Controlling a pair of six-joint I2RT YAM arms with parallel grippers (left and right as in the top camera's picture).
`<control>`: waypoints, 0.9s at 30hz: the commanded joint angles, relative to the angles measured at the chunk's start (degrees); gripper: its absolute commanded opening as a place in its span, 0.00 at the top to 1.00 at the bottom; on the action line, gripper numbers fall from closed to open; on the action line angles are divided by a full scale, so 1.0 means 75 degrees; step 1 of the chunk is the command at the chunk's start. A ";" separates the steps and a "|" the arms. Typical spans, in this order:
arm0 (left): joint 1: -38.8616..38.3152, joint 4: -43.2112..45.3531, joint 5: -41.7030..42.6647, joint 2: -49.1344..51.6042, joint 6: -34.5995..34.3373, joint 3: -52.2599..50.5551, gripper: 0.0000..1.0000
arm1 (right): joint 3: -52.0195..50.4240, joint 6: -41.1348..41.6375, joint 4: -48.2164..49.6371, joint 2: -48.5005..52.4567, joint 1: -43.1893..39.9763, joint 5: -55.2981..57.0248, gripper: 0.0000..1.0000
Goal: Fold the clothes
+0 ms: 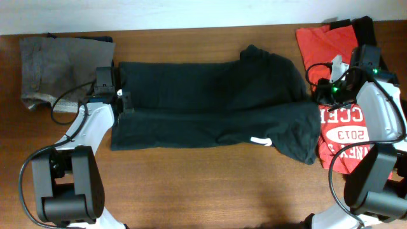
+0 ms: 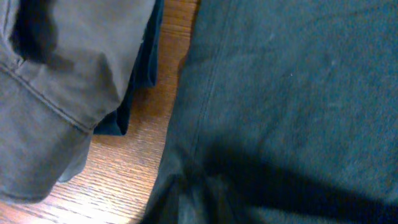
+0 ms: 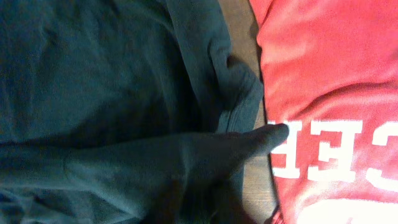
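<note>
The black T-shirt [image 1: 210,108] lies folded lengthwise into a long band across the middle of the table, with a white tag [image 1: 259,141] showing at its front edge. My left gripper [image 1: 122,100] is at the shirt's left end, low over the cloth [image 2: 298,93]. My right gripper [image 1: 325,94] is at the shirt's right end, where the black cloth [image 3: 112,81] meets the red white-printed shirt [image 1: 321,44]. Neither wrist view shows the fingers clearly. The red shirt [image 3: 329,62] lies flat to the right.
A folded grey-brown garment [image 1: 57,70] lies at the back left, close to the left gripper and filling the left of the left wrist view [image 2: 62,81]. Another black garment [image 1: 362,25] sits at the back right corner. A strip of bare wood [image 2: 143,137] separates the two piles.
</note>
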 commanded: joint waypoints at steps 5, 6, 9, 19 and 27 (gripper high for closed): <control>-0.0003 0.0268 -0.0341 0.0050 0.0230 0.0111 0.14 | 0.0204 -0.0070 0.0029 0.0055 0.0079 0.0070 0.10; -0.0003 0.0152 -0.0536 0.0050 0.0283 0.0309 0.07 | 0.0458 -0.0070 -0.0192 0.0055 0.0082 0.0070 0.09; 0.0000 -0.0280 -0.0539 0.0050 0.0609 0.0868 0.01 | 0.0982 -0.0073 -0.0635 0.0052 0.0082 0.0070 0.09; 0.0012 -0.2492 0.1419 0.0087 0.1518 0.4468 0.01 | 0.3946 -0.0880 -0.2343 0.0055 0.0358 0.0076 0.09; 0.0050 -0.2681 0.1711 0.1740 0.2209 0.6024 0.01 | 0.4019 -0.0898 -0.1845 0.0157 0.0982 0.0102 0.09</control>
